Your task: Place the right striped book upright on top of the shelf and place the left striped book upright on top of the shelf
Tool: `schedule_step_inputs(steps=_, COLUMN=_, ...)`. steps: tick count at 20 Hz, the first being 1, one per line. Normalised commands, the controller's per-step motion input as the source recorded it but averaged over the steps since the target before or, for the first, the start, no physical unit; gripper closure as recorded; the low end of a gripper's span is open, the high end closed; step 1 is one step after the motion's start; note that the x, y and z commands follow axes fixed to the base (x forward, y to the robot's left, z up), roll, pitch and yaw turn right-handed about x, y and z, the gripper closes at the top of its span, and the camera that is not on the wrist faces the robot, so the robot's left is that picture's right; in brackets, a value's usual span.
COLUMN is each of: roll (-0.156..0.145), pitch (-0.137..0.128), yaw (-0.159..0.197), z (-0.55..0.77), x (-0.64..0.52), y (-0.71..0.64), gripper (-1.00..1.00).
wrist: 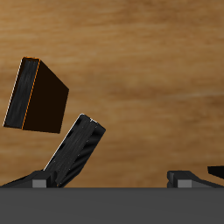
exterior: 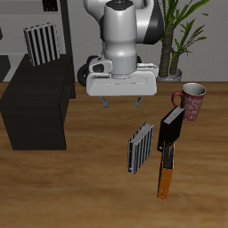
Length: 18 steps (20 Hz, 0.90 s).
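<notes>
**One striped book up on the shelf, one waiting on the desk**

Two striped books are showing in the exterior view. One striped book (exterior: 40,44) is standing upright on the flat top of the black shelf (exterior: 36,111), toward its back, so that half of the task is looking done. The other striped book (exterior: 142,148) is standing on the wooden desk (exterior: 89,191), nearer the front edge and well apart from the shelf, leaning a little. Being upright, it is offering its narrow sides to a grasp from above.

The gripper (exterior: 124,102) is hanging above the desk, behind that book and higher than it. Its fingers (exterior: 109,102) are standing spread apart and are holding nothing.

Just beside the waiting book, a black book (exterior: 172,127) with pale pages is standing, and an orange-trimmed one (exterior: 165,171) is standing in front of it. A red mug (exterior: 192,100) is sitting farther back, near a potted plant (exterior: 176,40). These neighbours are crowding one side of the target, so I judge the descent is needing care.

In the wrist view, a dark book with an orange edge (wrist: 37,98) and a tilted dark book (wrist: 77,149) are showing over the wood. No brand, label or readable writing is appearing anywhere.
</notes>
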Motion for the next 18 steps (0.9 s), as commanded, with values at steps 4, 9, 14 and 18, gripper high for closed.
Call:
schedule_step_inputs(steps=4, roll=-0.017, pitch=-0.016, yaw=-0.031, z=-0.15, x=0.06, y=0.09, gripper=-1.0)
schedule_step_inputs(steps=9, roll=-0.007, pitch=0.003, yaw=-0.052, z=-0.26, x=0.12, y=0.17, gripper=-1.0)
schedule_step_inputs(steps=14, roll=0.012, pitch=0.018, yaw=-0.033, z=-0.22, x=0.05, y=0.14, gripper=-1.0)
schedule_step_inputs(steps=18, roll=0.024, pitch=-0.001, yaw=-0.016, z=-0.3, x=0.01, y=0.24, gripper=-1.0)
